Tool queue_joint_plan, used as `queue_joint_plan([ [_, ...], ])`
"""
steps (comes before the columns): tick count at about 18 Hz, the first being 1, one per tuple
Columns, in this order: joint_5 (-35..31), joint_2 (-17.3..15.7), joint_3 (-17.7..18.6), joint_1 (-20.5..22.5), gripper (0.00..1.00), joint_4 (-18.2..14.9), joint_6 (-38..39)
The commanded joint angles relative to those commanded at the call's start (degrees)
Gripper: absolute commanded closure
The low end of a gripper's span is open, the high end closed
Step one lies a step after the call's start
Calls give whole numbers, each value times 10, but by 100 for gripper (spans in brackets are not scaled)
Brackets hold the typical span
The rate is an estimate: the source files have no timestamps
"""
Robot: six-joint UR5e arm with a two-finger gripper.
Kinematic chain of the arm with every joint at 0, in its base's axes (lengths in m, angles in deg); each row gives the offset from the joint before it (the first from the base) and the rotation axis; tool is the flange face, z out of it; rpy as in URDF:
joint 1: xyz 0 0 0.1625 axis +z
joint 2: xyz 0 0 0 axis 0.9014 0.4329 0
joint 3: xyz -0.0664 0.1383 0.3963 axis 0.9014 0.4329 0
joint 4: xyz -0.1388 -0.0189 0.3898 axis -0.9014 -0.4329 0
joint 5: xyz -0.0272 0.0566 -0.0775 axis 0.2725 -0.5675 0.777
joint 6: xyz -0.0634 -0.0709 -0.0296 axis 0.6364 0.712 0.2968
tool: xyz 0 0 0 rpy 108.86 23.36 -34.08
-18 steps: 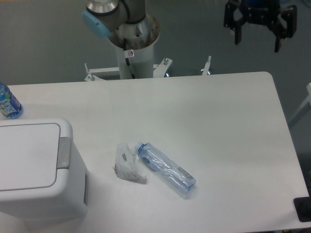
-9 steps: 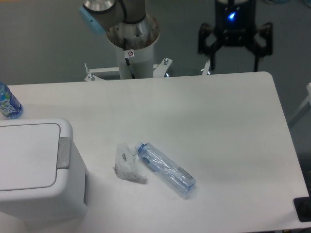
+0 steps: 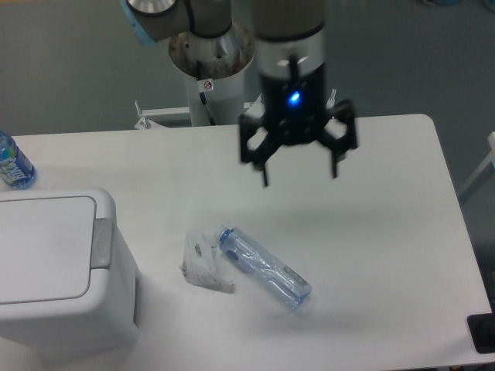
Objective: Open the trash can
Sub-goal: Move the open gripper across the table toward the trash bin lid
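Although the gripper [image 3: 300, 171] was up beyond the desk's far right corner a second ago, we now find it hanging above the middle of the desk [image 3: 387, 232], nearer the far edge than the near one, so it has swept leftward and come lower in that short time. Its two fingers stand wide apart and hold nothing, and a blue light glows on the body above them. The trash can [image 3: 62, 270] sits at the near left corner, its flat lid [image 3: 42, 247] down and closed, with the grey push-button strip [image 3: 101, 242] running along the lid's right side. We judge that the arm is on its approach to that strip, since the travel is toward the bin, but it is well apart from it and has more leftward and downward travel to make. Nothing has been pressed and the lid has not shifted. Between the gripper and the bin lie a clear bottle [image 3: 264, 268] on its side and a crumpled wrapper [image 3: 203, 263] just beside it. Another bottle [image 3: 13, 164] stands at the far left edge. We think a fingertip should come down on the strip
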Motion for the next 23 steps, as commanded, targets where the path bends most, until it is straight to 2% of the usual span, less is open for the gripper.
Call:
queue_joint_plan([
  [2,22,10,0,-8,0,19,38],
  [5,52,11,3,-16,0,20,70],
  [17,55,9,29,-77,0,20,79],
  [23,54,11,33,-89,0,20,79],
])
